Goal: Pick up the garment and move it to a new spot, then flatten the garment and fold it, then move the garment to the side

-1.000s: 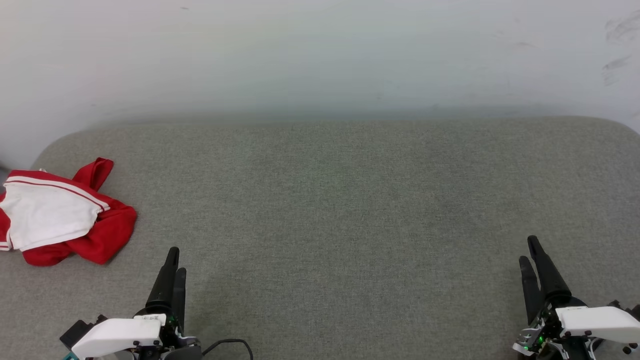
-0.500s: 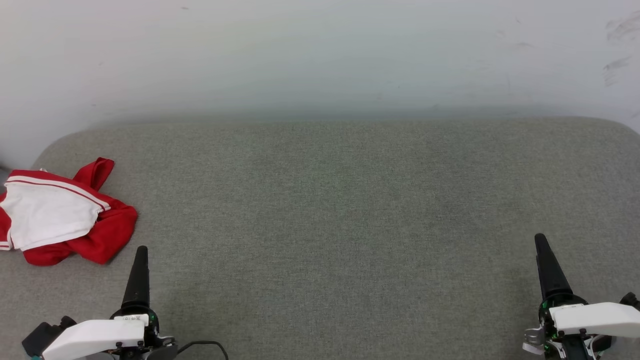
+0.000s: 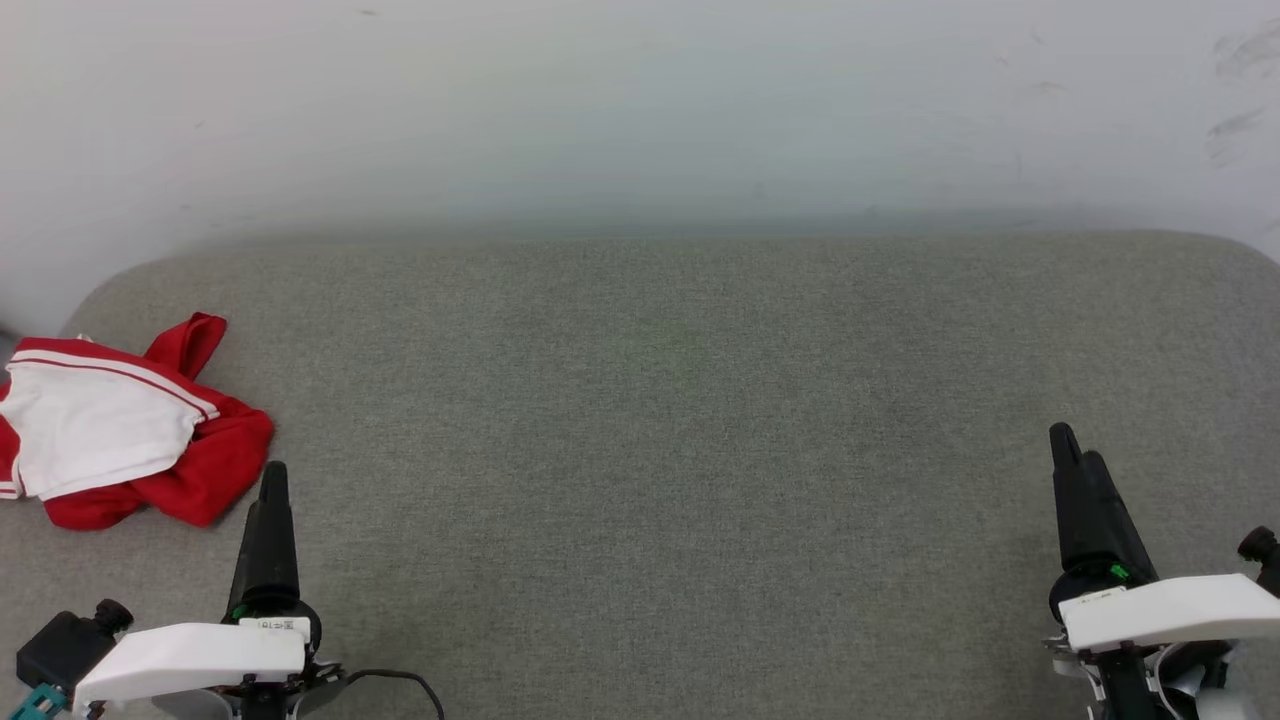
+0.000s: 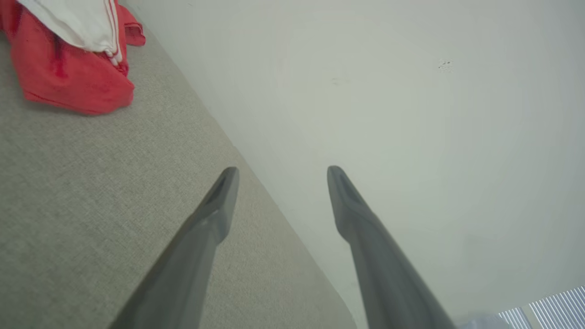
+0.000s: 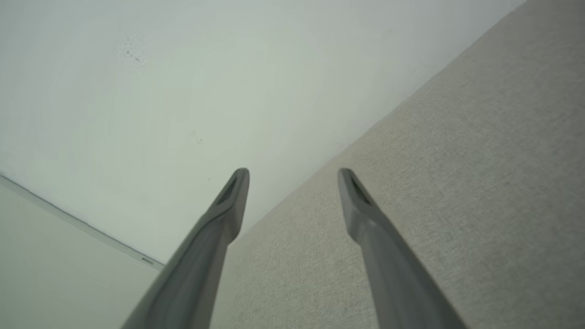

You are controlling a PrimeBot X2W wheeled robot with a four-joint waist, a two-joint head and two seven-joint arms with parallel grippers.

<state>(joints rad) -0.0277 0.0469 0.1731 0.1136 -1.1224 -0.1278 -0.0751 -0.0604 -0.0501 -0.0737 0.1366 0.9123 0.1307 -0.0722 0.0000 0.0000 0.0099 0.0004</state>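
At the far left edge of the grey fabric surface (image 3: 660,400), close to its rounded back corner, the garment (image 3: 120,440) lies crumpled in a heap, with red cloth bunched around an upturned white sleeve with red-striped trim. Near the front edge, the left gripper (image 3: 272,482) is poised near the heap's right side and clear of it, its fingers (image 4: 219,214) spread wide and holding nothing. Well apart at the right side, the right gripper (image 3: 1076,446) points toward the pale wall (image 3: 640,110), its fingers likewise wide and empty.
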